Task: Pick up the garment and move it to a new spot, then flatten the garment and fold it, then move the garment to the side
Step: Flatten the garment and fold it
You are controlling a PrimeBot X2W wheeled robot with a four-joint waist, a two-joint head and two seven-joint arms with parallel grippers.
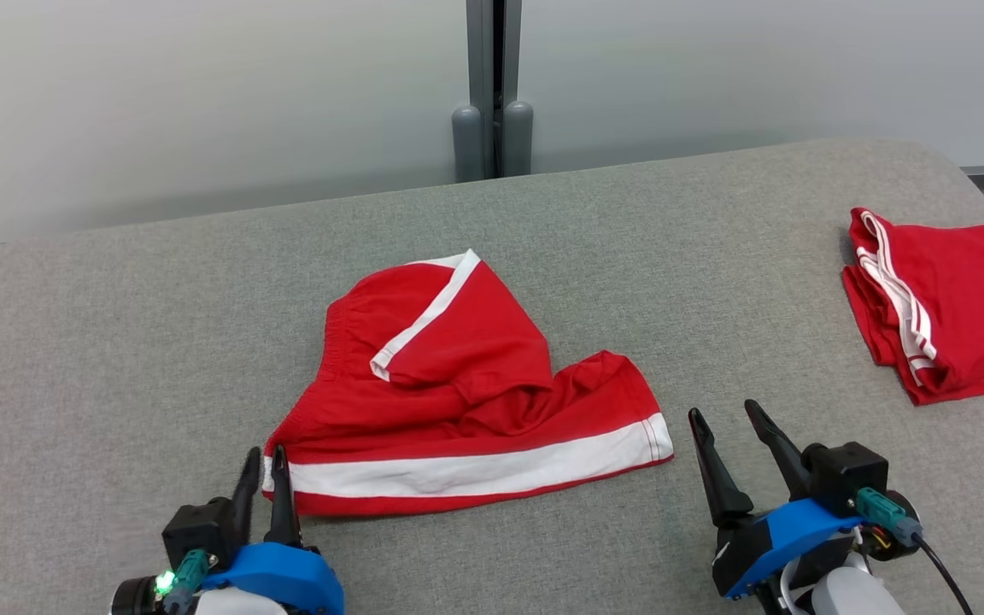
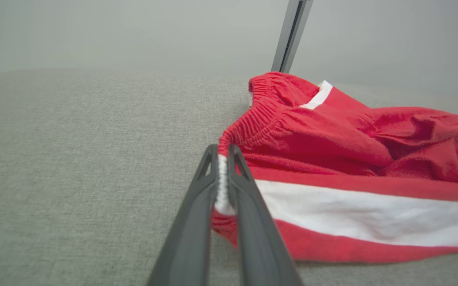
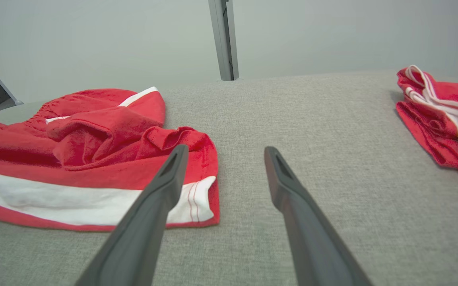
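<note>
The garment (image 1: 466,393) is a pair of red shorts with a white side stripe, lying rumpled on the grey padded table, one part folded back over itself. My left gripper (image 1: 264,459) is shut on the garment's near-left corner; in the left wrist view the white edge (image 2: 222,186) is pinched between the two dark fingers (image 2: 197,206). My right gripper (image 1: 724,414) stands open just right of the garment's near-right corner (image 3: 201,198), with nothing between its fingers (image 3: 284,178).
A second red garment (image 1: 945,307) with white stripes lies folded at the table's right edge. A grey post (image 1: 492,94) stands behind the table against a pale wall. Bare grey table surface (image 1: 116,342) stretches to the left and between the two garments.
</note>
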